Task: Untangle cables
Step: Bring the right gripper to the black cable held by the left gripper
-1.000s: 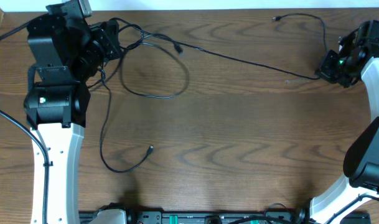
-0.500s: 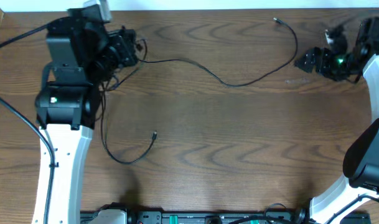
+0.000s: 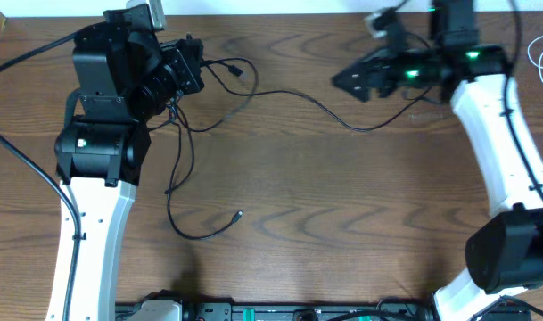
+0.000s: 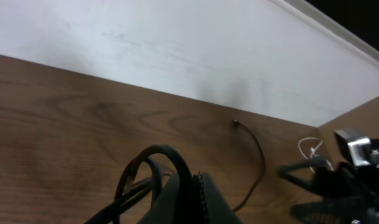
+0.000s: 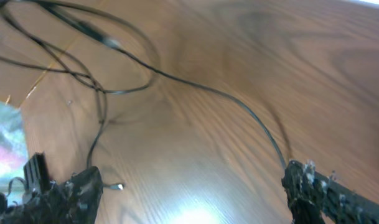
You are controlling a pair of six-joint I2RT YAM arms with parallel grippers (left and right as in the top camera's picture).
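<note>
Bunching at the left gripper (image 3: pixel 189 73), whose jaws are clamped shut on them, the black cables (image 3: pixel 289 92) partly hide behind it. One trails down the desk (image 3: pixel 342 232) to a plug (image 3: pixel 240 214). Another passes beneath the right gripper (image 3: pixel 347 80), whose jaws are wide and empty. A white cord (image 3: pixel 540 62) is cut off at the frame's edge.

Smooth brown wood-grain table (image 3: pixel 342 223), slight sheen; thin cables (image 3: pixel 353 127), matt black rubbery sheath.

Both arms have long, curved white links (image 3: pixel 93 232) and blocky black joint housings (image 3: pixel 102 67). Small green lights (image 3: pixel 84 140) glow on the black joints. A thick black wire (image 3: pixel 73 223) runs along the left arm's white link. The right gripper (image 5: pixel 194 175) has rough matte-black fingers (image 5: pixel 320 193).
</note>
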